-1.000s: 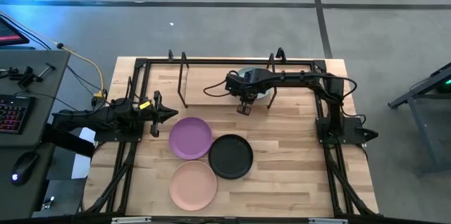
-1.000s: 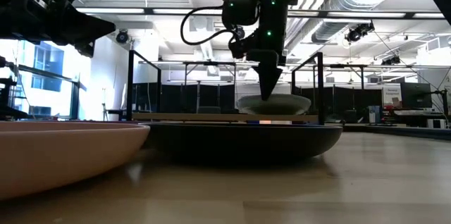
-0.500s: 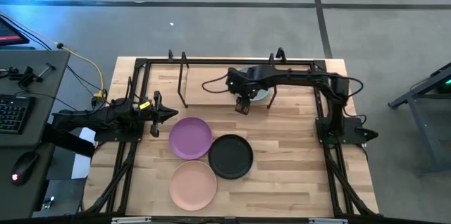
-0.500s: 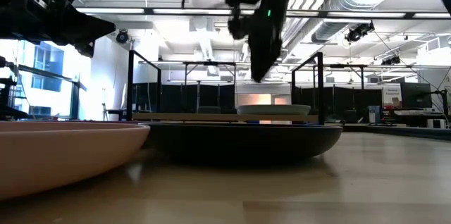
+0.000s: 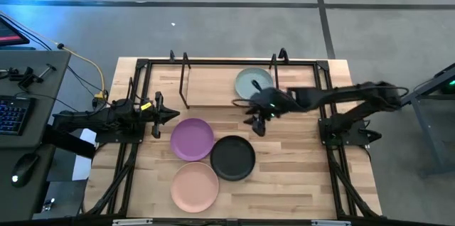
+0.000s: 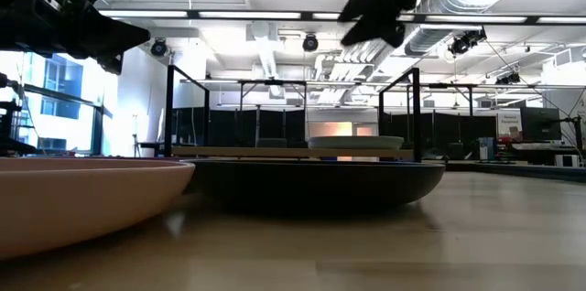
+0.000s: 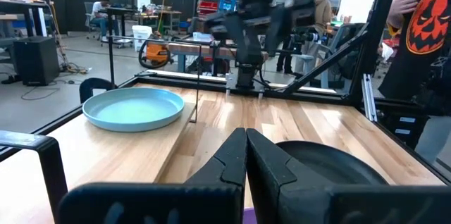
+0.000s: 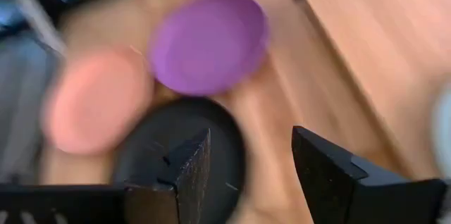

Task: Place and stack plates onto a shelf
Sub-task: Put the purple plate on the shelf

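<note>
A: What has just changed?

B: Starting at the left, the left gripper waits at the table's left edge, just beside the purple plate, its jaws clenched together with nothing between them. Further right, the right gripper has lifted off the shelf and swung out over the bare table, between the shelf and the black plate. Its jaws stand released and empty. The pale blue-green plate it was touching a second ago now lies alone on the shelf's right end.

A: So what does that mean?

B: One plate seems placed; the arm likely heads for another.

A: How many of each?

B: Four plates: one on the shelf; purple, pale pink plate and black on the table. One shelf. Two grippers
</note>
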You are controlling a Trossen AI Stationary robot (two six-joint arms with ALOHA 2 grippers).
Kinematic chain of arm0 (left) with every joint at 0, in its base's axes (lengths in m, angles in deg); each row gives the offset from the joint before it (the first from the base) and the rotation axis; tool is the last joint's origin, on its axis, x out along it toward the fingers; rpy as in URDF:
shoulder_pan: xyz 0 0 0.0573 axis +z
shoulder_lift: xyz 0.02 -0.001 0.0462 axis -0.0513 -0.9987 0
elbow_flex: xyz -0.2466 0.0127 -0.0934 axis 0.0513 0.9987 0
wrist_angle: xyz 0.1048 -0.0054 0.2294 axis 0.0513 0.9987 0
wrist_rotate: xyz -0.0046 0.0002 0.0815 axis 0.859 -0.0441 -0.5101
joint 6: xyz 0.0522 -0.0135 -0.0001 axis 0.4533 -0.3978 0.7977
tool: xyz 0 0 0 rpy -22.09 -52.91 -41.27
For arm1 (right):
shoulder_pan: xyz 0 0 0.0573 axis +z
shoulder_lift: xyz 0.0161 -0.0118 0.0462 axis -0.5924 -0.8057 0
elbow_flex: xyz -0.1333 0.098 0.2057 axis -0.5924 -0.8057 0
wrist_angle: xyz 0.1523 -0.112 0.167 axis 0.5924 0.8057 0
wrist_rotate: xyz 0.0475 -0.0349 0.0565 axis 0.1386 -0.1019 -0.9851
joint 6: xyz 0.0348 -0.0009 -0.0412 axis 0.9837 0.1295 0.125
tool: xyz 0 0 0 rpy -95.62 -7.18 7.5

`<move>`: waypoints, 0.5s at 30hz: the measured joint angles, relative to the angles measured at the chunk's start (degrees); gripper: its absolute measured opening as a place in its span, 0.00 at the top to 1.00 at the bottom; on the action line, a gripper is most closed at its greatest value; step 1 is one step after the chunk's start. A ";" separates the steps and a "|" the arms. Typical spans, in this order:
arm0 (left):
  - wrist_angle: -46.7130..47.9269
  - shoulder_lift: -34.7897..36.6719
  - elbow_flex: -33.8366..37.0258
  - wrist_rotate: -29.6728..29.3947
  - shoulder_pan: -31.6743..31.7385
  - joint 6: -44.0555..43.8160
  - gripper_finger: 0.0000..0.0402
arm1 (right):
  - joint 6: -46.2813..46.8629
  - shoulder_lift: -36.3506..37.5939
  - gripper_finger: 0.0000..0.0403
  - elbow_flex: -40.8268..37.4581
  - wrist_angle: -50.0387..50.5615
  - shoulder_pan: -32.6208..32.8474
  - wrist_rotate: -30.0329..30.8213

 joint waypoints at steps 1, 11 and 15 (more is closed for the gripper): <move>0.00 0.00 0.01 -0.01 -0.02 0.00 1.00 | 1.10 1.74 0.55 -2.35 -3.59 0.98 0.55; 0.00 0.00 0.00 0.00 -0.01 0.00 1.00 | 1.49 9.23 0.55 -12.67 -19.43 3.83 6.44; 0.00 0.00 0.01 0.01 -0.02 0.00 1.00 | 2.80 9.27 0.55 -12.53 -21.43 3.78 6.44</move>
